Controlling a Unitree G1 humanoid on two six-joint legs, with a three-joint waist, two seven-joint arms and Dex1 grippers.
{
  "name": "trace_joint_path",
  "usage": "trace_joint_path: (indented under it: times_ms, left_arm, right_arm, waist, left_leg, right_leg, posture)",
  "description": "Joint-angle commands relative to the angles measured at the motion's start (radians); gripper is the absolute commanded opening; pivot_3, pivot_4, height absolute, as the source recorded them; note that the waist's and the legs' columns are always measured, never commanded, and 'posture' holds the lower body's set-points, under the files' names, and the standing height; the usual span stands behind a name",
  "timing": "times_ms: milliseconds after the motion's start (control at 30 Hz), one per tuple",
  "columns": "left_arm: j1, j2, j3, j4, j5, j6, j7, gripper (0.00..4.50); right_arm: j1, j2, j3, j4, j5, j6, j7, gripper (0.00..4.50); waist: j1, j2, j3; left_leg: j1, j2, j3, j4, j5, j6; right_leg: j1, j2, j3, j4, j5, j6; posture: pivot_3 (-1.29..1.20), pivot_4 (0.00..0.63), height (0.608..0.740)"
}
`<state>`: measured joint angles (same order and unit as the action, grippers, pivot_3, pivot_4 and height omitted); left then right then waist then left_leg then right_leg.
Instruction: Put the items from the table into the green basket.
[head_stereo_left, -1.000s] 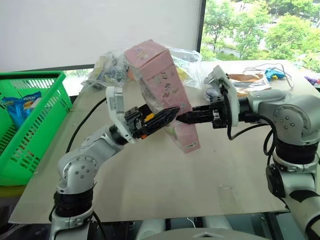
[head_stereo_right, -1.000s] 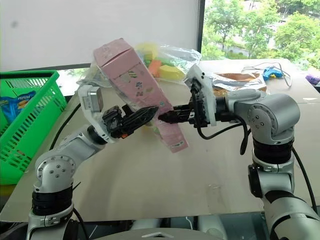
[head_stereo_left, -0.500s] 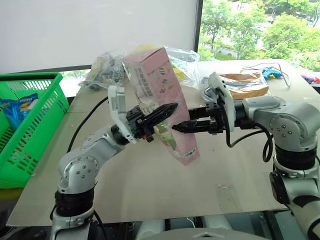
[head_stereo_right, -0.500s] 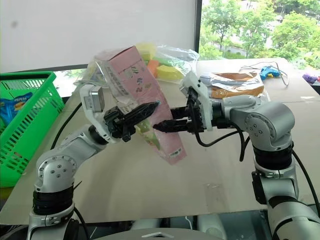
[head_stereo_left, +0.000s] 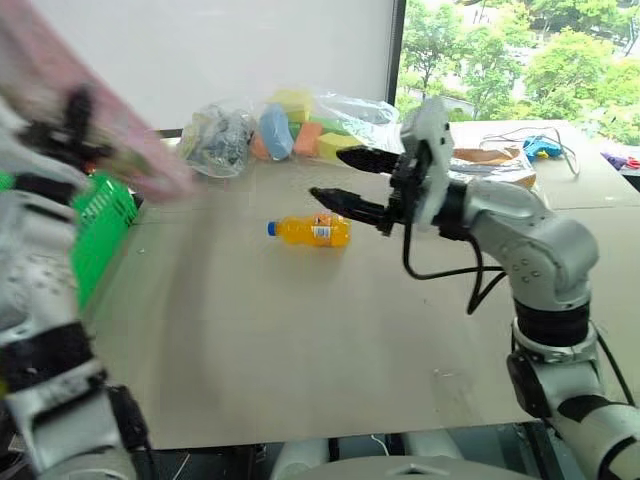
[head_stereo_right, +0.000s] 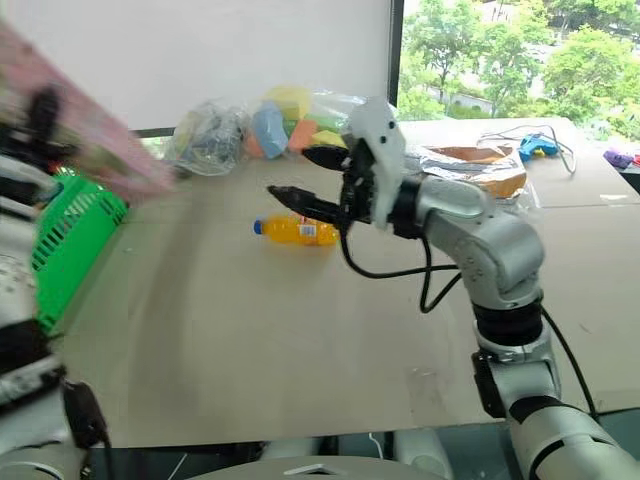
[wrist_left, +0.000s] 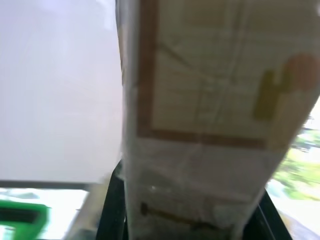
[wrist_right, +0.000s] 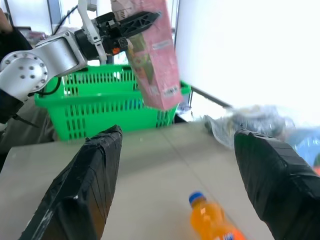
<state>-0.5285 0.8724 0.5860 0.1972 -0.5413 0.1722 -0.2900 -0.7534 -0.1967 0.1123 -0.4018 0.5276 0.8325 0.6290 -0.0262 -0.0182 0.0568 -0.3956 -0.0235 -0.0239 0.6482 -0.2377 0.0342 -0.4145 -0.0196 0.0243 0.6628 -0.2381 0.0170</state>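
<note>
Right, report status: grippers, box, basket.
Left gripper shut on pink box, above green basket. Right gripper open, empty. Orange bottle lying on table. Nothing blocking.

My left gripper (wrist_right: 131, 22) is raised high out to my left, fingers clamped on the pink box (wrist_right: 154, 60). My right gripper (head_stereo_left: 348, 178) points leftward across my front, fingers spread wide apart, holding nothing.
</note>
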Motion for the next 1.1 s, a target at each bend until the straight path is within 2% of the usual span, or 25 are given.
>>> trace_joint_path:
  times_ms: [33, 167, 267, 300, 333, 433, 600, 733, 900, 967, 1100]
  left_arm:
    - [-0.101, 0.162, -0.028, 0.236, 0.192, -0.249, -0.051, 0.98]
    - [-0.194, 0.297, -0.145, 0.587, 0.386, -0.378, -0.007, 0.98]
    - [-0.274, 0.334, -0.238, 0.829, 0.471, -0.387, -0.043, 0.98]
    - [-0.293, 0.329, -0.243, 0.881, 0.461, -0.387, -0.105, 0.98]
    - [-0.292, 0.319, -0.242, 0.912, 0.433, -0.375, -0.237, 0.98]
    - [-0.332, 0.315, -0.199, 0.992, 0.392, -0.347, -0.236, 1.84]
    - [-0.339, 0.329, -0.287, 0.993, 0.498, -0.425, -0.168, 4.16]
    - [-0.323, 0.341, -0.348, 1.009, 0.571, -0.447, -0.11, 4.16]
    - [-0.337, 0.317, -0.313, 0.989, 0.517, -0.466, -0.154, 4.16]
    - [-0.331, 0.319, -0.314, 0.976, 0.521, -0.484, -0.131, 4.16]
    - [-0.36, 0.314, -0.238, 0.956, 0.451, -0.49, -0.094, 4.16]
  right_arm:
    - [0.001, 0.011, 0.04, 0.01, -0.028, -0.067, -0.011, 3.76]
    - [-0.001, 0.018, 0.058, 0.031, -0.046, -0.098, -0.023, 3.76]
    - [-0.01, 0.018, 0.039, 0.05, -0.049, -0.123, -0.029, 3.76]
    - [-0.018, 0.018, 0.022, 0.061, -0.032, -0.121, -0.024, 3.76]
    - [-0.024, 0.014, 0.011, 0.068, -0.022, -0.123, -0.016, 3.76]
    - [-0.015, -0.077, 0.038, 0.042, -0.024, -0.147, 0.093, 3.81]
    - [0.014, -0.162, 0.02, 0.004, 0.039, -0.155, 0.196, 3.81]
    - [0.008, -0.174, 0.022, 0.021, 0.045, -0.18, 0.227, 3.81]
    - [-0.015, -0.177, 0.031, 0.061, 0.034, -0.207, 0.249, 3.81]
    - [-0.027, -0.173, 0.033, 0.078, 0.034, -0.218, 0.259, 3.81]
    - [-0.043, -0.169, 0.035, 0.1, 0.033, -0.229, 0.272, 3.81]
  waist:
    - [0.015, -0.004, -0.002]
    - [0.033, -0.006, -0.004]
    - [0.043, -0.005, -0.004]
    - [0.043, -0.006, -0.005]
    - [0.043, -0.007, -0.005]
    - [0.041, -0.013, -0.008]
    - [0.029, -0.025, -0.015]
    - [0.012, -0.023, -0.015]
    - [0.012, -0.024, -0.015]
    - [0.015, -0.024, -0.015]
    - [0.016, -0.025, -0.016]
  left_leg:
    - [-0.001, 0.0, 0.0, 0.0, 0.0, 0.0]
    - [-0.002, -0.003, -0.003, -0.001, -0.001, 0.001]
    - [-0.001, -0.005, -0.004, -0.001, -0.004, -0.001]
    - [-0.001, -0.005, -0.005, -0.001, -0.004, -0.003]
    - [-0.001, -0.005, -0.006, -0.001, -0.003, -0.003]
    - [-0.003, -0.005, -0.009, 0.001, -0.002, -0.002]
    - [-0.005, -0.004, -0.009, -0.001, -0.001, 0.002]
    - [-0.004, -0.004, -0.008, -0.002, -0.003, 0.0]
    - [-0.004, -0.004, -0.008, -0.002, -0.004, -0.002]
    - [-0.004, -0.004, -0.008, -0.001, -0.004, -0.002]
    - [-0.004, -0.004, -0.008, -0.001, -0.004, -0.002]
  right_leg:
    - [0.0, -0.001, -0.001, -0.001, 0.0, 0.0]
    - [-0.001, -0.006, -0.006, -0.002, 0.0, 0.0]
    - [-0.001, -0.008, -0.008, 0.0, 0.0, 0.0]
    - [0.0, -0.008, -0.009, 0.0, 0.0, 0.0]
    - [0.0, -0.008, -0.01, 0.0, 0.0, 0.0]
    - [0.0, -0.008, -0.013, 0.0, 0.0, 0.0]
    - [0.0, -0.009, -0.013, -0.001, 0.0, 0.0]
    - [-0.001, -0.011, -0.012, 0.0, 0.0, 0.0]
    - [-0.001, -0.011, -0.013, 0.001, 0.0, 0.0]
    - [-0.001, -0.011, -0.013, 0.001, 0.0, 0.0]
    - [-0.001, -0.011, -0.013, 0.0, 0.0, 0.0]
  posture:
    - [0.07, 0.0, 0.74]
    - [0.06, 0.0, 0.74]
    - [0.06, 0.0, 0.74]
    - [0.06, 0.0, 0.74]
    - [0.05, 0.0, 0.74]
    - [0.02, 0.0, 0.74]
    - [0.03, 0.0, 0.74]
    - [0.03, 0.0, 0.74]
    - [0.06, 0.0, 0.74]
    - [0.07, 0.0, 0.74]
    - [0.08, 0.0, 0.74]
